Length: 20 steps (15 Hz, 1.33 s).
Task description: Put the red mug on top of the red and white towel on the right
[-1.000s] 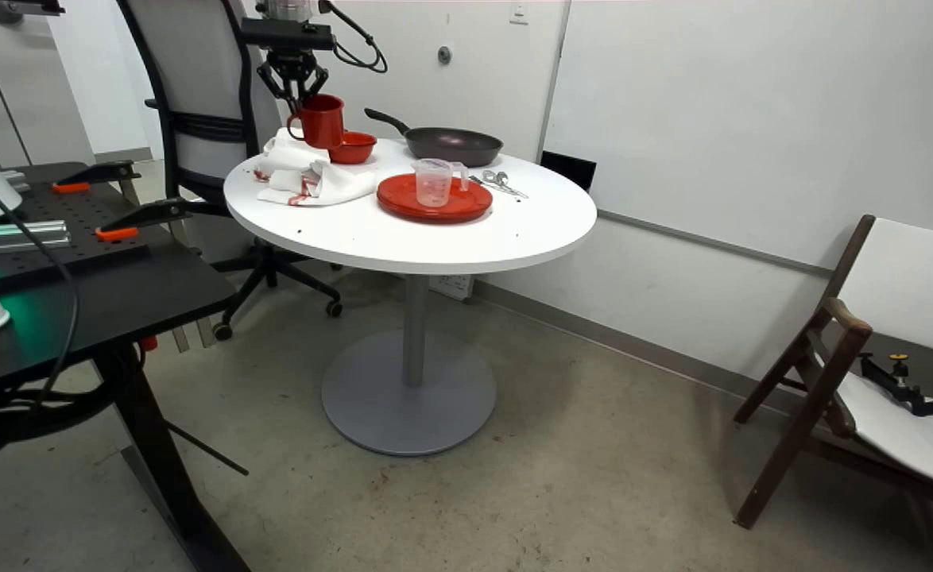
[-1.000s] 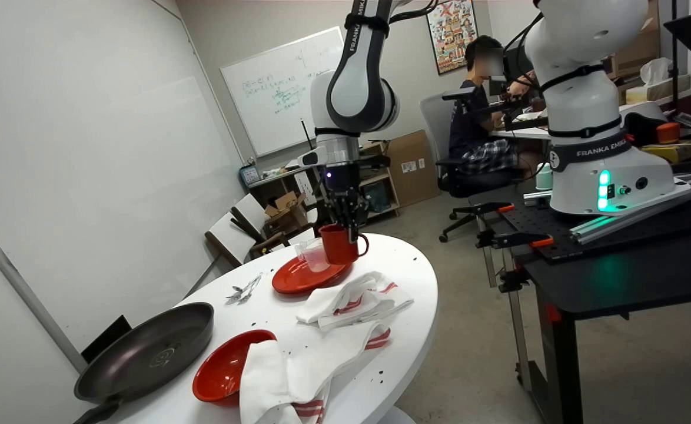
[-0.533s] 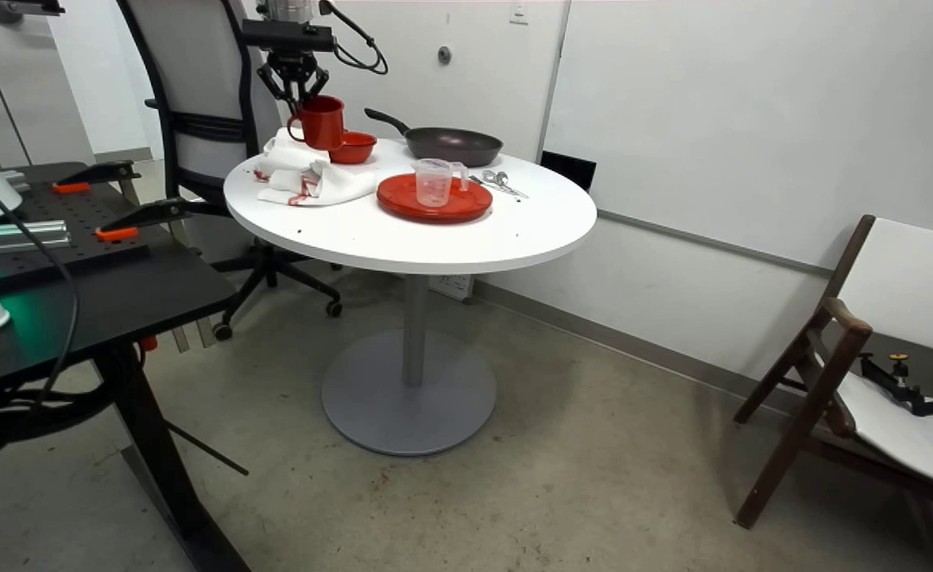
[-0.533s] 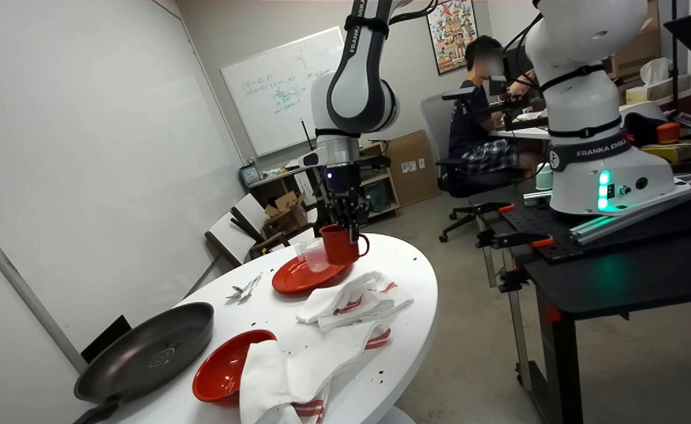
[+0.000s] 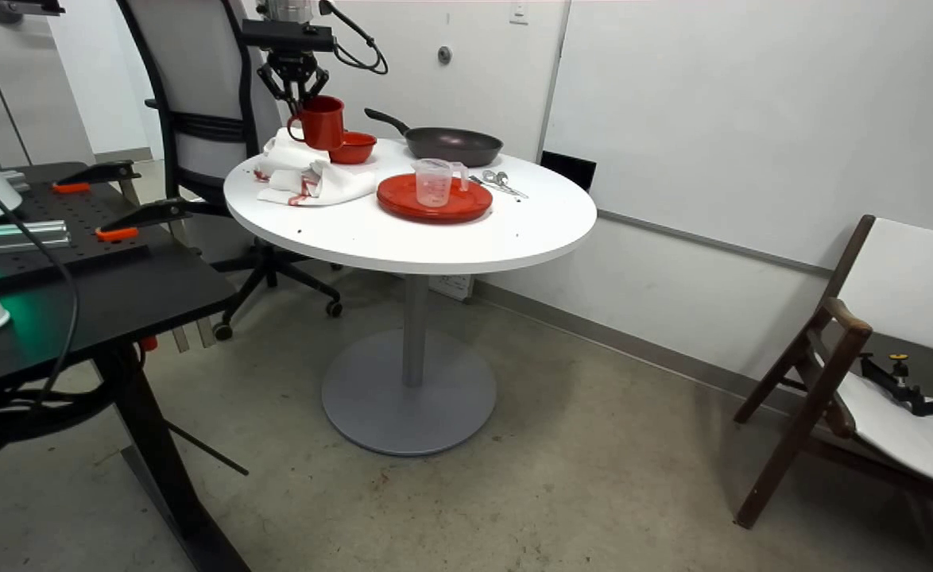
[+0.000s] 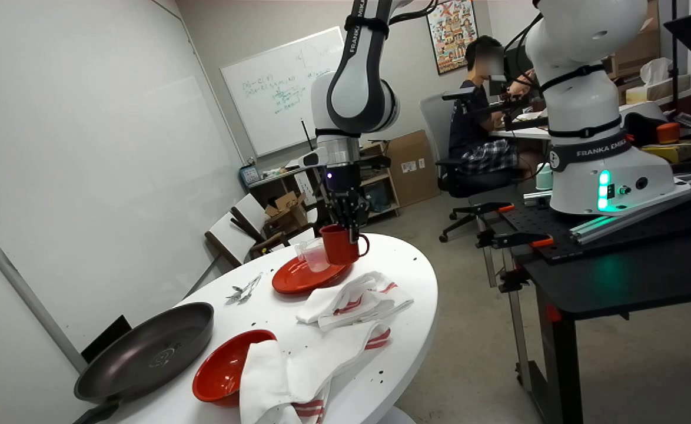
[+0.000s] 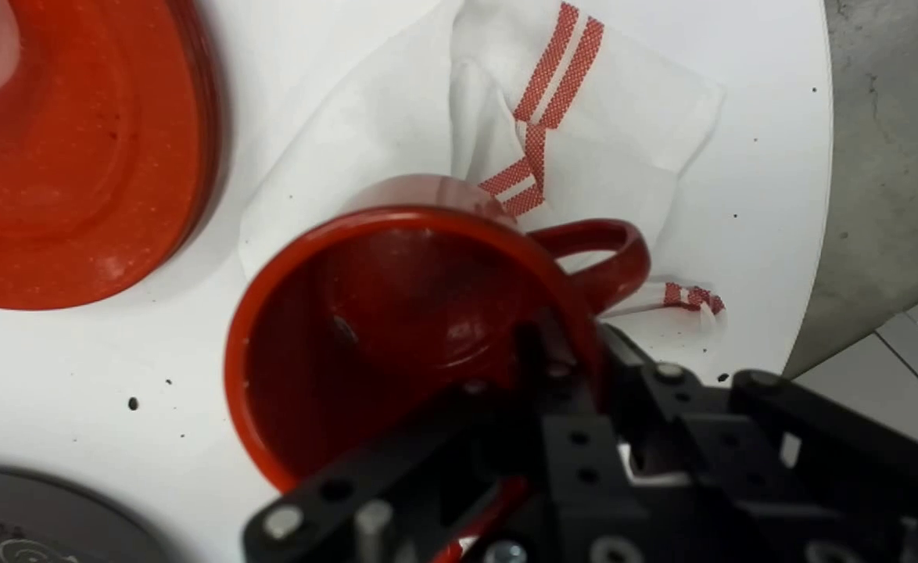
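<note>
Red mug [image 7: 412, 313], its wall clenched in the gripper [image 7: 580, 344], has barely moved, hanging beneath the jaws, apparently above the red-and-white towel [image 6: 362, 301], so we judge lowering remains undone.

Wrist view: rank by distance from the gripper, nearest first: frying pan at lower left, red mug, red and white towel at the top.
1. red mug: mid-picture, wall clamped in the gripper.
2. red and white towel: beneath the red mug, showing past it toward the top.
3. frying pan: lower left corner, partly out of frame.
</note>
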### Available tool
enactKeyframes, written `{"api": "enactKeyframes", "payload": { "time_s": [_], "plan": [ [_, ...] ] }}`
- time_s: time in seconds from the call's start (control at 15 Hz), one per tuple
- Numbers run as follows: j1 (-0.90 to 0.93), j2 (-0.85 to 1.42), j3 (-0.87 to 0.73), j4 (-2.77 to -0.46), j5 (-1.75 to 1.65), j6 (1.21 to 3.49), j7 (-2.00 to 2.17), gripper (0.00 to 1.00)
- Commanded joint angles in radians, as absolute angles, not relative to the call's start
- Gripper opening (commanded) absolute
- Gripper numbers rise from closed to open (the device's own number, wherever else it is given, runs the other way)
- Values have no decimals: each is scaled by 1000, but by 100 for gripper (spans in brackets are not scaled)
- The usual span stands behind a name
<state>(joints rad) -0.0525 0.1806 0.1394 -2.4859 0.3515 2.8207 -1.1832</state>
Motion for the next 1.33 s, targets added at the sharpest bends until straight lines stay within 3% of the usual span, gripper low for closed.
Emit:
{"api": "enactKeyframes", "payload": {
  "time_s": [0.0, 0.2, 0.27, 0.93, 1.27],
  "plan": [
    [-68, 180, 154, -2485, 341, 2820, -1174, 7],
    [-68, 180, 154, -2485, 341, 2820, -1174, 7],
    [-68, 180, 154, -2485, 341, 2820, -1174, 2],
    [-53, 347, 217, -2422, 250, 2852, -1140, 2],
    [10, 379, 146, -2421, 42, 2909, -1010, 2]
  ]
}}
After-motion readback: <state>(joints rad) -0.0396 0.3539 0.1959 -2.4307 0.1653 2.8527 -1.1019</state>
